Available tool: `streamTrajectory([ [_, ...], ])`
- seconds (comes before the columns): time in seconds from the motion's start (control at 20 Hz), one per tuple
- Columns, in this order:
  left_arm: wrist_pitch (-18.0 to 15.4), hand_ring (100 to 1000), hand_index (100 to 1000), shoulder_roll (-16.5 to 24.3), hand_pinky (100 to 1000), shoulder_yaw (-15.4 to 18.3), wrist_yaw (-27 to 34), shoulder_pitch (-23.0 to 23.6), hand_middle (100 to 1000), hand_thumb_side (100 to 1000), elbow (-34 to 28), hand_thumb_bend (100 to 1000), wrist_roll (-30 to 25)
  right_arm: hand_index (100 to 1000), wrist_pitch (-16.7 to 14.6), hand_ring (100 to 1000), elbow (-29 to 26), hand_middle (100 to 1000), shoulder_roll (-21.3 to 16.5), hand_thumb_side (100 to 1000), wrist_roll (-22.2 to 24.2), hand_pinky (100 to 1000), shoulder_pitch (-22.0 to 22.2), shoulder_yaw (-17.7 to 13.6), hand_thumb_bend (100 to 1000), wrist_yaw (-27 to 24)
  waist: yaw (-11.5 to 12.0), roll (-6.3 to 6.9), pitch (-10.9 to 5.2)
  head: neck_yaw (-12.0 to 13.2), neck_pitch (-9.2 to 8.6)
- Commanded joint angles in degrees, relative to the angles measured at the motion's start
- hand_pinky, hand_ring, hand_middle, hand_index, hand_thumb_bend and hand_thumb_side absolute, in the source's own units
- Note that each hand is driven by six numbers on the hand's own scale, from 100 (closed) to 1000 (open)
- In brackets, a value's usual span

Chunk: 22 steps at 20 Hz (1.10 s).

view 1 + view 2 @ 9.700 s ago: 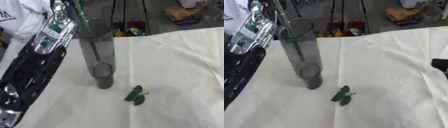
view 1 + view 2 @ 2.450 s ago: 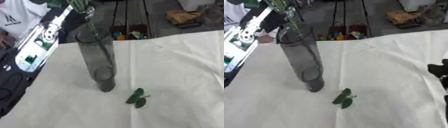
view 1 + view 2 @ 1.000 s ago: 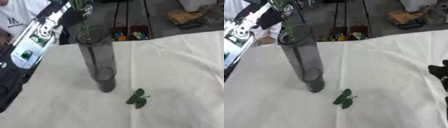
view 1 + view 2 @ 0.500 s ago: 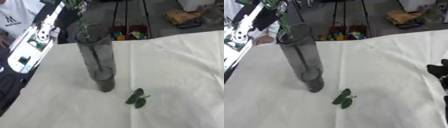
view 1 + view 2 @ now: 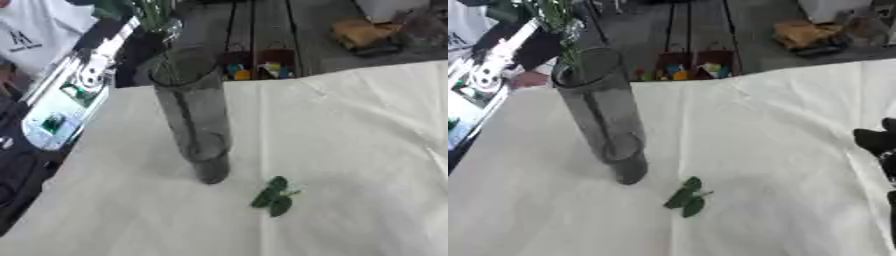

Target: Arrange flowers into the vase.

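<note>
- A tall grey vase [image 5: 194,120] stands on the white tablecloth [image 5: 350,150], green stems [image 5: 150,15] entering its mouth.
- A loose leaf sprig [image 5: 274,196] lies just beside its base.
- Left arm [image 5: 61,105] reaches in; whether that hand grips cannot be told.
- Right hand [image 5: 878,145] sits at the right edge, its fingers indistinct.

the tall grey vase [image 5: 194,120] stands upright left of centre on the white-covered desk [image 5: 367,150], the one high obstacle. green stems [image 5: 156,12] rise at its mouth, and the left arm [image 5: 61,105] crowds the strip along its left side. a small leafy sprig [image 5: 274,196] lies flat just right of the vase's base. from there rightward the cloth is open to the right robot hand [image 5: 878,150] at the edge.
</note>
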Motion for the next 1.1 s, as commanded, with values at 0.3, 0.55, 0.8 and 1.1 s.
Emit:
streamTrajectory([
  [0.3, -1.5, 937, 898, 1.7, 865, 0.9, -2.8, -0.7, 913, 1000, -0.3, 100, -7.1, 784, 0.0, 752, -1.0, 590, -0.1, 1000, 0.2, 827, -0.6, -0.4, 100, 0.4, 0.0, -0.23, -0.98, 0.2, -0.87],
  [0.55, -1.7, 945, 944, 1.6, 874, 1.2, -3.1, -0.6, 925, 1000, -0.6, 100, -8.9, 784, 0.1, 753, -1.0, 590, -0.1, 1000, 0.2, 828, -0.6, -0.4, 100, 0.5, 0.1, -0.25, -0.86, 0.3, -1.09],
  [0.8, -1.9, 968, 988, 1.7, 907, 1.1, -3.0, -0.5, 950, 1000, -0.6, 100, -10.2, 783, 0.2, 753, -1.0, 589, 0.0, 1000, 0.2, 828, -0.6, -0.5, 100, 0.5, 0.1, -0.28, -0.81, 0.4, -1.18],
  [1.1, -2.6, 1000, 1000, 1.5, 959, 1.4, -2.8, -0.7, 994, 1000, -0.4, 100, -14.0, 784, 0.2, 754, -1.0, 589, 0.0, 1000, 0.1, 829, -0.5, -0.4, 100, 0.5, 0.2, -0.26, -0.91, 0.4, -1.12],
])
